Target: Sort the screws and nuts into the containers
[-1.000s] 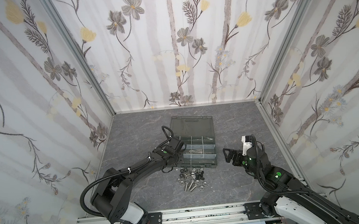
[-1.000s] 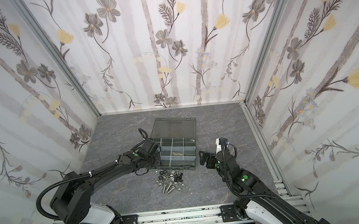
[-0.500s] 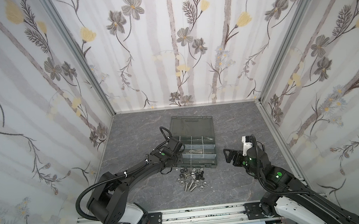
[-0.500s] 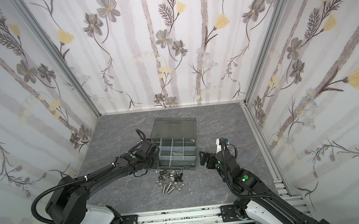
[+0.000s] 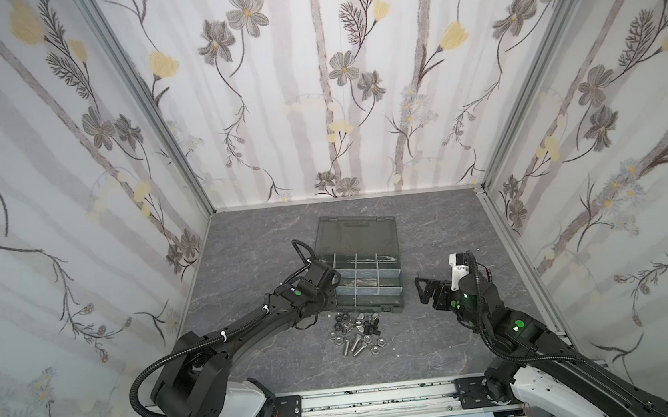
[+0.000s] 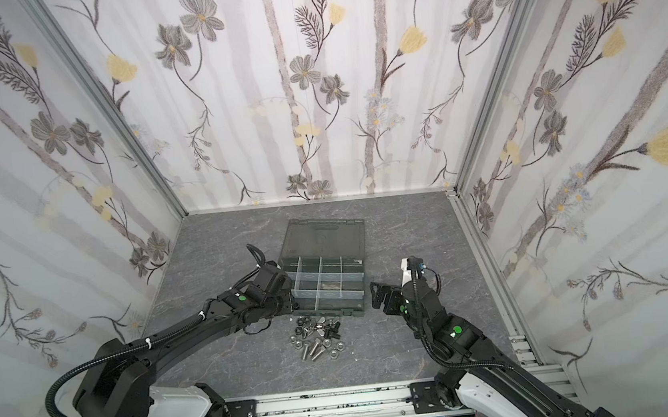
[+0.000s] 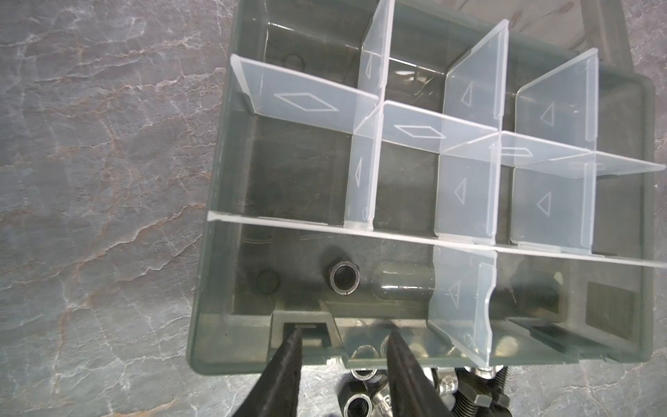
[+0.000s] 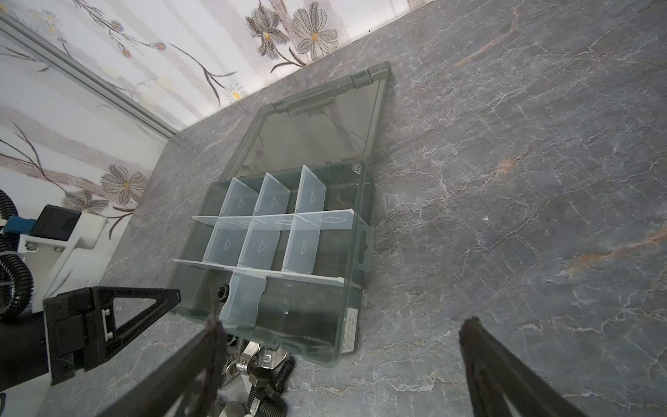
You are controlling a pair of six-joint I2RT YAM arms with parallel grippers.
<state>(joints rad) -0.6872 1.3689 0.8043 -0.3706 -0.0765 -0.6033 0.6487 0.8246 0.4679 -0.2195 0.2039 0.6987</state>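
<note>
Screws (image 5: 356,346) and nuts (image 5: 333,336), loose lot, with one organiser case (image 5: 370,303) and two grippers.

1. left gripper (image 7: 344,334): fingers (image 7: 283,379) parted, nothing between them. Tips hang over the case's near wall at the latch notch — whether they touch it cannot be told. In the right wrist view one finger shows as a black triangular frame at the case's near-left end.
2. hex nut (image 7: 344,278): single, dark, tipped so its bore shows. Lies in the near-left compartment (image 7: 288,260), just past those fingertips and close to the near wall.
3. compartments: three rows, split by pale translucent dividers (image 7: 306,101) stamped with triangles and diamonds.
4. heap (image 5: 357,332): on the table (image 5: 263,233), just outside the case's near wall, on the robot's side. Silver hex-head screws lie at the heap's near edge with silver nuts around them. The silver wing nuts (image 5: 360,319) and black threaded screws (image 8: 285,372) lie closer to the case.
5. lid (image 5: 355,232): smoky, translucent, swung fully open and lying flat on the table behind the case, joined at the far edge.
6. right gripper (image 8: 343,325): fingers (image 8: 485,357) spread wide, empty. Hangs over the table to the right of the case, near its near-right corner but apart from it, pointed towards it.
7. table: grey, marble-veined — floral walls (image 5: 333,92) stand on three sides, and a metal rail (image 5: 363,399) along the near edge carries both arm bases.
</note>
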